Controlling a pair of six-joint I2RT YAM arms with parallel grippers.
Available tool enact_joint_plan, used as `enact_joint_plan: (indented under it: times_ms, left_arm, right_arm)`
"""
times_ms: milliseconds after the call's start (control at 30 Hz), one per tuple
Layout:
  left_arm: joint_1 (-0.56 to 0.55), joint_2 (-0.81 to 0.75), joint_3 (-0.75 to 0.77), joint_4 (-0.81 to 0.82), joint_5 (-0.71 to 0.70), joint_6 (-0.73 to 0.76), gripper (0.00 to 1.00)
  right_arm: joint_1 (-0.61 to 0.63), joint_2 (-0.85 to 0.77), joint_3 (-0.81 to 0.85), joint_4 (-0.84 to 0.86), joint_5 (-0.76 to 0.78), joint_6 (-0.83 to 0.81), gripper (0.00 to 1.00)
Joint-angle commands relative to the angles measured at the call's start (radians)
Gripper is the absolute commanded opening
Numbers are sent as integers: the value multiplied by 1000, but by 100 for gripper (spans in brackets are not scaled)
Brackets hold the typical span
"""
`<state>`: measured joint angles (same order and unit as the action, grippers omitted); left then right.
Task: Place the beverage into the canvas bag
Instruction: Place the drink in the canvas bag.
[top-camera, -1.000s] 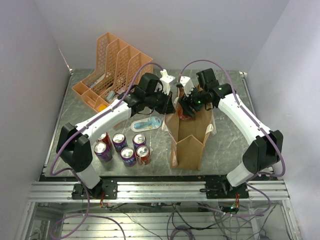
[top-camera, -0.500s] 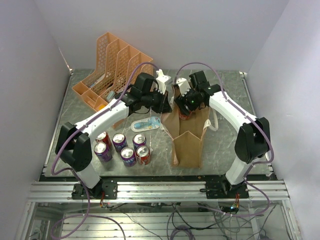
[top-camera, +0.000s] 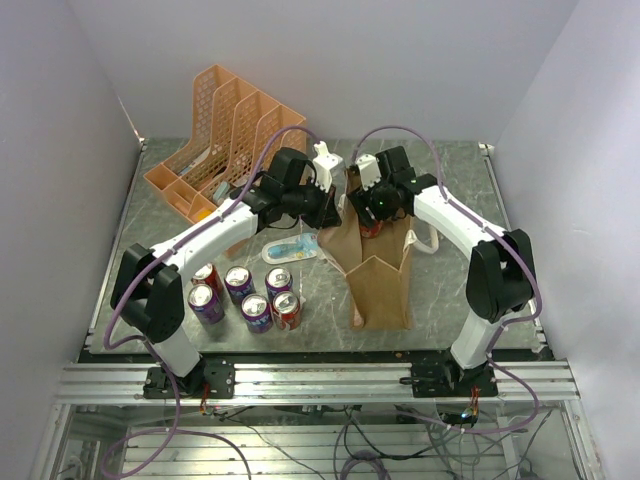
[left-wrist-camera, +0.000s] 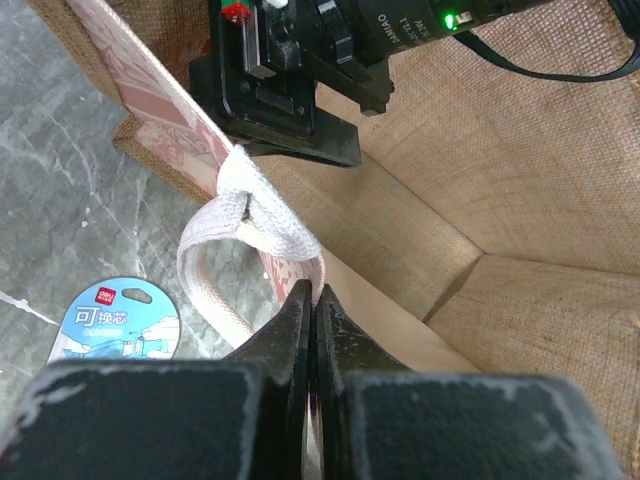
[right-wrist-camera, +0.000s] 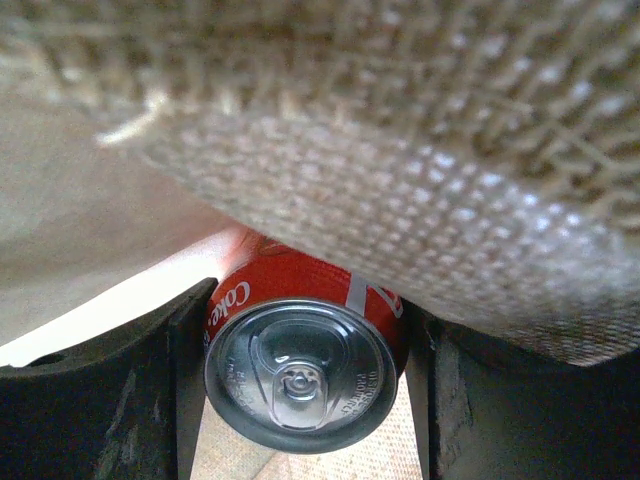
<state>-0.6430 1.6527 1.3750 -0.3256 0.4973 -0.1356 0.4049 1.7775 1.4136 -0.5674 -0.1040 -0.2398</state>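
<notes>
Because a soft bag would fold shut by itself, the left gripper (left-wrist-camera: 312, 300) has its jaws pressed fully together on the rim of the canvas bag (top-camera: 380, 285), just below the knot of the white strap handle (left-wrist-camera: 250, 215). I judge that this pinch pulls the left side outward so that the mouth stands open for the other arm.

The right gripper (right-wrist-camera: 310, 335) is at that mouth, and its two fingers (right-wrist-camera: 180, 380) stand about half apart, one on each side of a red Coke can (right-wrist-camera: 300, 370), which they clamp by its round wall. In the top view, the can shows only as a small red spot (top-camera: 372, 228) between the bag's walls, so it is inside the opening but not on the bottom. A fold of the woven cloth (right-wrist-camera: 420, 150) hangs over the can in the right wrist view and touches it or nearly touches it; I cannot tell which.

The silver lid with its pull tab faces the wrist camera, so the base points away, deeper into the bag. The long axis of the can runs along the fingers, in the direction of the reach, and this seems sensible to me, because the can may go in base first. How steep it stands I cannot tell.
</notes>
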Motion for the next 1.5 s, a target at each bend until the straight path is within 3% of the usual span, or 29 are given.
enact_joint_plan:
  times_ms: [0,233,433,667,1467]
  left_arm:
    - [-3,-1,-7,-35,12,18,7]
    - [-3,29,41,-20,27,5,7]
    - [-3,35,64,-13,29,-2,7]
    - [2,30,100,-11,131,16,7]
    - [8,33,50,-15,129,91,7]
  right_arm:
    - [-15,17,-41,110,28,-7,28]
    - [-11,20,-93,132,42,-25,39]
    - [-11,14,-143,146,49,-41,40]
    - [-13,-9,-188,161,63,-53,40]
    - [-11,18,-96,206,-161,12,46]
